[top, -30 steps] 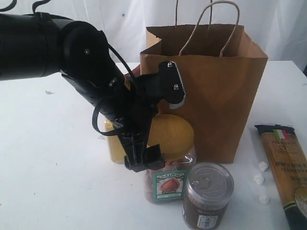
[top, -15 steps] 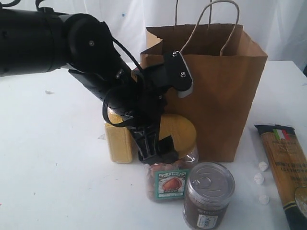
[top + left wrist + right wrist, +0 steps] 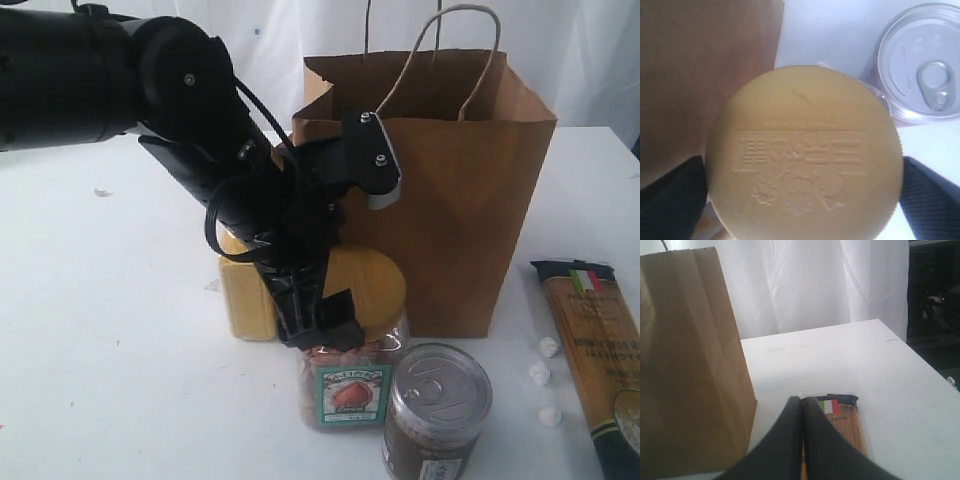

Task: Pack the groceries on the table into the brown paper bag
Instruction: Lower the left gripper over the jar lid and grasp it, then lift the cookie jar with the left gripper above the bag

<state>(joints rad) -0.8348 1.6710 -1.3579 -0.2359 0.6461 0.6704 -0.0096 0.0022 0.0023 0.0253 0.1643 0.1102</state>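
- Exterior view: shows the left gripper (image 3: 350, 305) poised over the clear yellow-lidded jar (image 3: 350, 385), jaws spread wide on either side of the yellow lid (image 3: 370, 280) and closed on nothing yet. Places the jar upright on the table (image 3: 100, 350), just in front of the brown paper bag (image 3: 450, 200). Sets the yellow-grain bottle (image 3: 245, 295) just beside it on the left and the pull-tab can (image 3: 437, 405) close on the right. Leaves the long spaghetti packet (image 3: 595, 350) lying flat, well apart at the right edge.
- Left wrist view: looks straight down on the embossed lid, with the dark fingers (image 3: 670, 200) flanking its rim. Cannot tell whether either pad touches. Suggests a stiff lid with a finely ridged rim, good for purchase, over a smooth clear wall that is probably slippery. Judges the filled jar moderately heavy. Favours a firm squeeze across the lid's widest line and a straight lift, minding the can close by.
- Right wrist view: shows the right gripper (image 3: 802, 440) pressed fully shut and empty, above the table near one end of the spaghetti packet and beside the bag. Reads that packet as long, light and brittle inside, so best taken mid-length rather than at an end.
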